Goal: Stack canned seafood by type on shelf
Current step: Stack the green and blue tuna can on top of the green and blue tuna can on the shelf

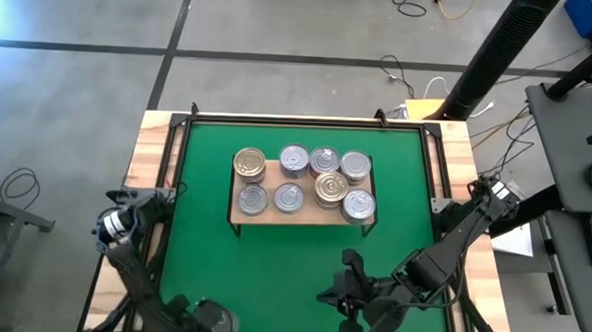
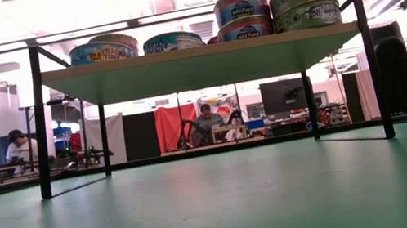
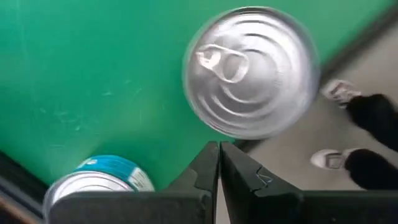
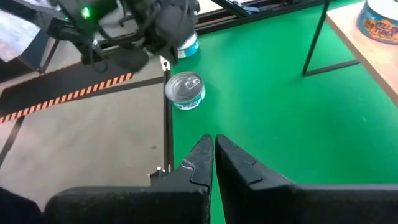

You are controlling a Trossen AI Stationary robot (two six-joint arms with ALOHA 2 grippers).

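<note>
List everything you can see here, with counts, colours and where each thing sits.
shelf: one, light wood with black legs, mid-mat.
tins on shelf: eight tops seen from above, six silver, two gold; some stacked.
loose tins: two, silver lids, mat's near-left corner.
mat: one, green, covering the table.
people: several, in the room behind.
left end effector: shut, by the loose tins.
right end effector: shut, above the mat's near edge.

A wooden shelf [image 1: 304, 218] on the green mat [image 1: 281, 275] carries tins [image 1: 321, 177], some stacked
</note>
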